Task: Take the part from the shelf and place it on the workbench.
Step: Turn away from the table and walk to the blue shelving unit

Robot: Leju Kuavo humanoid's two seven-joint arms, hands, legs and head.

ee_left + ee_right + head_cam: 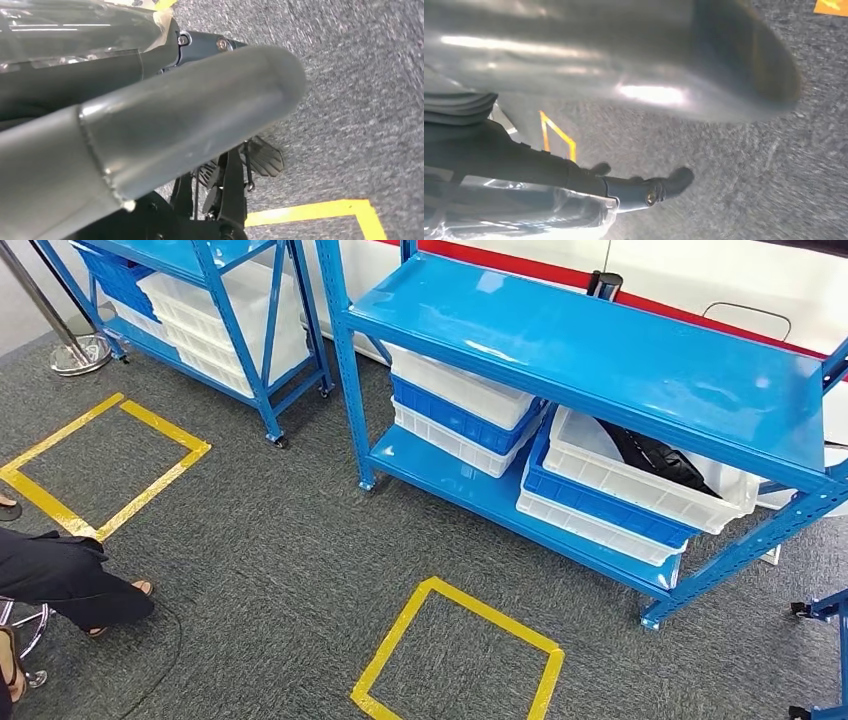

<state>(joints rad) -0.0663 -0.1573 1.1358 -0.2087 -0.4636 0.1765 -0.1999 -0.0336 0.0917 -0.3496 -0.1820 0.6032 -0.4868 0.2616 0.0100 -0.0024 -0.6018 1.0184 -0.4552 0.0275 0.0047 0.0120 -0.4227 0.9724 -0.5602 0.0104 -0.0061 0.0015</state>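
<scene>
Going left to right around the near blue shelf [600, 350]: a seated person's dark trouser leg [60, 575] sits well left of it, and a yellow tape square [455, 655] is on the carpet in front. The black part [655, 458] lies in the white bin [640, 475] under its top board. Left hand [150, 135] and right hand [624, 65] hang over carpet, and I can't tell their grip.

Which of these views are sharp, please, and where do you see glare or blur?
Head view: sharp, with pale reflections on the glossy blue metal shelf. Left wrist view: the thick grey thumb is soft, the grey carpet streaked. Right wrist view: blurred, with a bright glare patch on the grey thumb.
</scene>
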